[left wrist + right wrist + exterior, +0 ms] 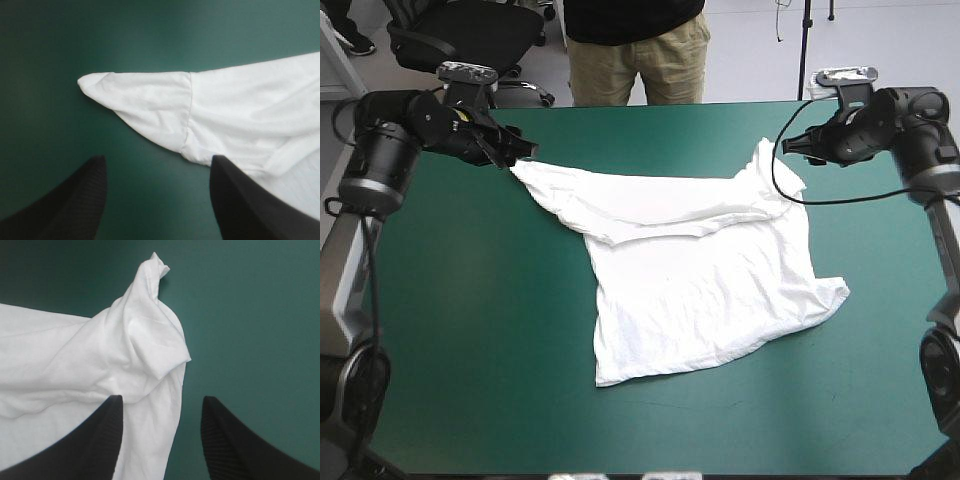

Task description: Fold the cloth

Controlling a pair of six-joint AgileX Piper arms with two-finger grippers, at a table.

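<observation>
T-shirt (700,290), white and short-sleeved, spread mostly flat across the middle and far half of the teal-green surface (460,340), skewed rather than square to its edges. Hem toward the near edge, one hem corner near the middle, the other out toward the right edge. Upper part rumpled, with a folded band across the chest from sleeve to sleeve. Left sleeve (140,102) drawn out to a rounded point toward the far-left corner; right sleeve (150,315) bunched and twisted to a peak near the far edge. Whole garment inside the surface's edges.

Left gripper (159,161) released, black fingers standing apart, hovering at the left sleeve's end with the sleeve lying ahead of it; one finger over the shirt's body, the other over bare cover. Right gripper (162,399) likewise released, fingers spread, just beside the bunched right sleeve, one finger over white cloth, the other over cover.

Broad bare cover along the near edge and down the left side; narrower strips along the far edge and the right edge.
</observation>
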